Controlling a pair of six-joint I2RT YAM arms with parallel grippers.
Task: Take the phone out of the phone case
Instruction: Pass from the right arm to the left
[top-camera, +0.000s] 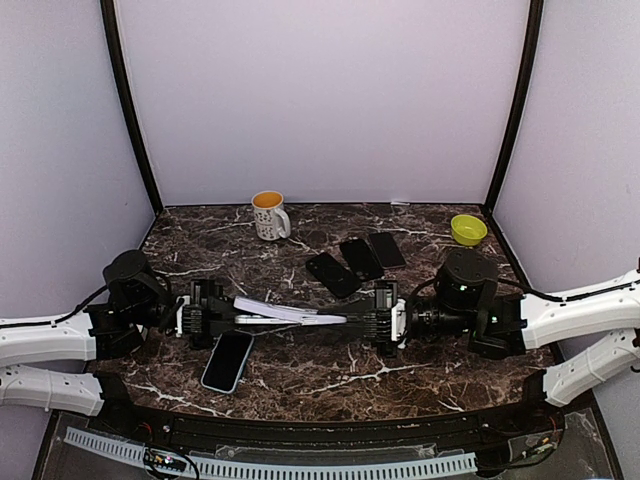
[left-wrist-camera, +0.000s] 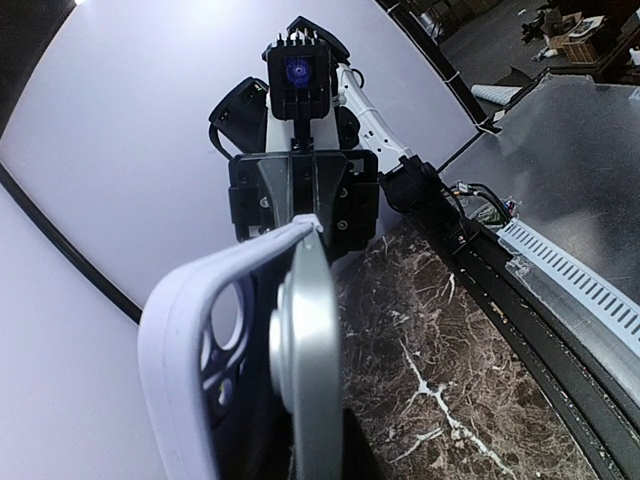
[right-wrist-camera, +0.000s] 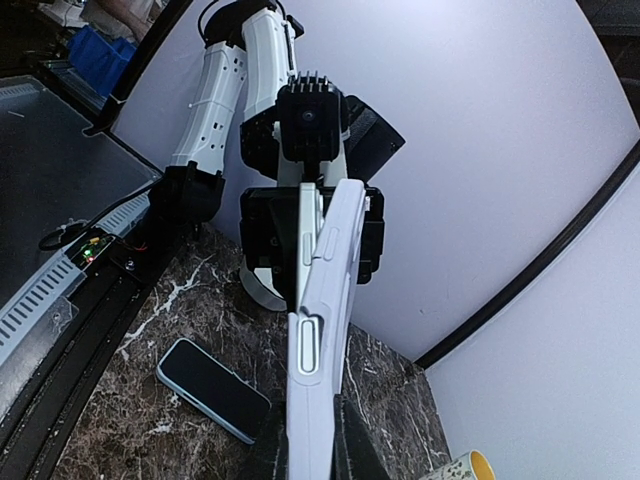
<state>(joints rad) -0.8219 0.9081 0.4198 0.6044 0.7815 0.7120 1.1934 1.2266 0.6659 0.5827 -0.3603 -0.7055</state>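
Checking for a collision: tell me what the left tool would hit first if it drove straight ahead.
The left tool grips one end of the phone; straight along it, the right tool, clamped on the far end and facing it, likely comes first.

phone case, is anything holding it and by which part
Left claw grips one short end of the phone, right claw the opposite end of the case.

Pale lilac walls (top-camera: 320, 100) with black corner posts (top-camera: 130, 110) enclose a dark marble table (top-camera: 320, 372).
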